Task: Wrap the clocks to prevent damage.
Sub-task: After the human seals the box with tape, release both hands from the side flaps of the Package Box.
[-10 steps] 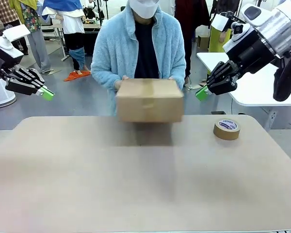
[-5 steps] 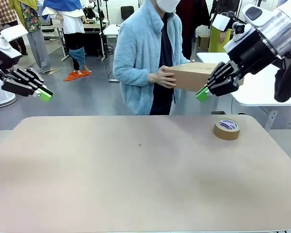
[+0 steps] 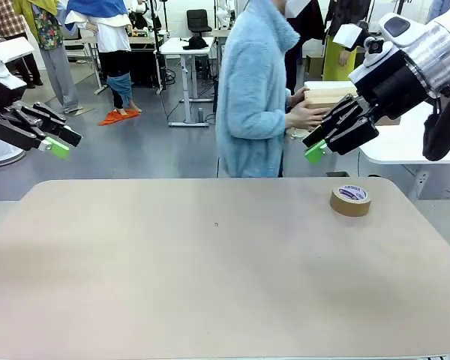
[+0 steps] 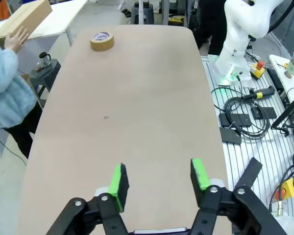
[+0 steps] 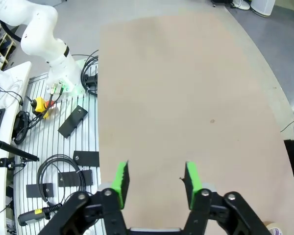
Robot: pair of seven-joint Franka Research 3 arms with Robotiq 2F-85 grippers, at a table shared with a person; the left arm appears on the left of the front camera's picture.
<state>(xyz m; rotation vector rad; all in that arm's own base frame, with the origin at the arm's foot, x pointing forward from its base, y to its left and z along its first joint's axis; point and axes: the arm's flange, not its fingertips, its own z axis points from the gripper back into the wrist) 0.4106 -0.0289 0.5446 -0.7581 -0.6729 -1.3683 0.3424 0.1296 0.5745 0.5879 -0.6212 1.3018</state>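
No clocks are in view. My left gripper [image 3: 64,142] hangs above the table's far left corner, open with nothing between its green pads [image 4: 119,180]. At the far right my right gripper [image 3: 311,146] is also raised, open and empty, as the right wrist view shows [image 5: 156,178]. Beyond the table a person in a light blue fleece [image 3: 255,90] stands turned away. Their hands rest on a cardboard box [image 3: 326,96] lying on a white side table [image 3: 405,142].
A roll of brown tape [image 3: 350,199] lies flat near the table's far right edge, also seen in the left wrist view [image 4: 102,40]. The beige tabletop [image 3: 210,277] is bare in the middle. Cables and arm bases [image 4: 240,39] sit along the robot's side.
The person lifted the cardboard box off the table's far edge, turned and carried it to the side table at the right. Both grippers' jaws have spread apart.
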